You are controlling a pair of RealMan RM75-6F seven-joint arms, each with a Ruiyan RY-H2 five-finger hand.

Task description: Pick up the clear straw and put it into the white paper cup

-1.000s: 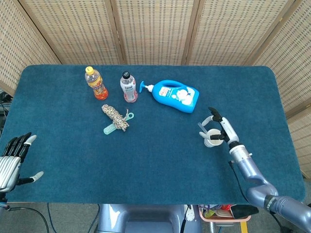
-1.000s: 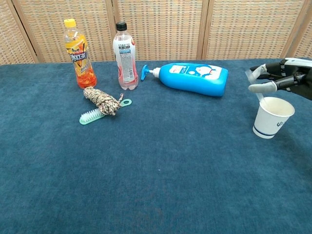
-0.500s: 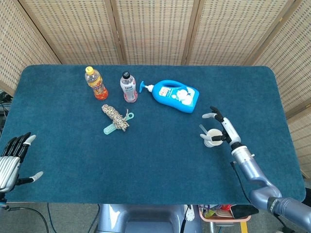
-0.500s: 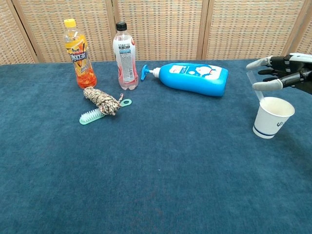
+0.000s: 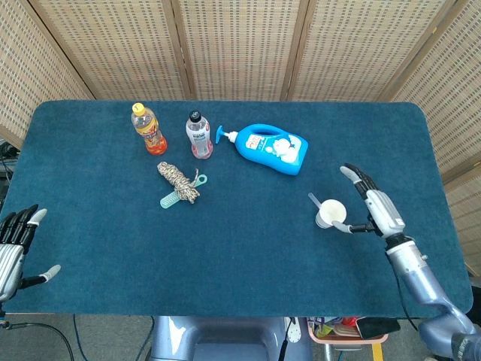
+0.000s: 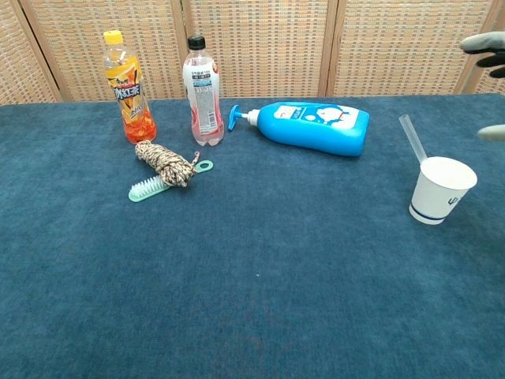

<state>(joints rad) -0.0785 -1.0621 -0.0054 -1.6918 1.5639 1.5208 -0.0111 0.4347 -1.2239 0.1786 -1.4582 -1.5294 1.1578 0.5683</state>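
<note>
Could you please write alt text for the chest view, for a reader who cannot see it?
A clear straw stands tilted in a white paper cup at the right of a blue-covered table, with the right hand open at the frame's edge. To the left are a blue pump bottle on its side, two upright drink bottles, and a rope bundle on a green brush.

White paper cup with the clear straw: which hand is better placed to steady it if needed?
Right hand: open beside the white paper cup holding the clear straw. Left hand is across the table.

The chest view's edge cuts the right hand to fingertips. The clear straw has its lower end hidden inside the white paper cup.
</note>
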